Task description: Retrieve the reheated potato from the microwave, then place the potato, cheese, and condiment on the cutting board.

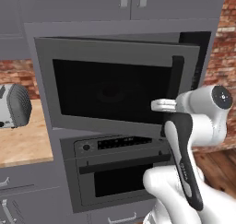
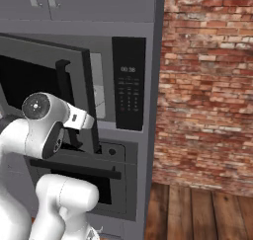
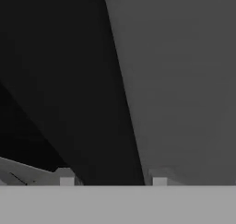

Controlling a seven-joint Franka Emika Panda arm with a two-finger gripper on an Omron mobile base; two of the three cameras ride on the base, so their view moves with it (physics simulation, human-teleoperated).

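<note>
So the white arm [image 1: 184,144] rises from the base, elbow bent, forearm going up and wrist turned sideways. The gripper [image 1: 161,105] sits level, reaching forward, jaws open.

1. Left base view: the camera sits behind the arm [image 1: 184,144] on its left side, facing forward at the microwave [image 1: 115,89] from close range. The partly open door is seen from its outer face; a wooden counter [image 1: 23,142] lies left of the microwave.
2. Right base view: the camera sits behind the arm on its right side, facing the microwave's control panel [image 2: 128,88] and the brick wall [image 2: 207,86] right of it.
3. Shared area: both base views cover the microwave door, its handle [image 1: 174,80] and the oven [image 1: 120,168] below the microwave.
4. Hand view: the camera looks along the gripper, very close to the microwave door's dark surface.
</note>
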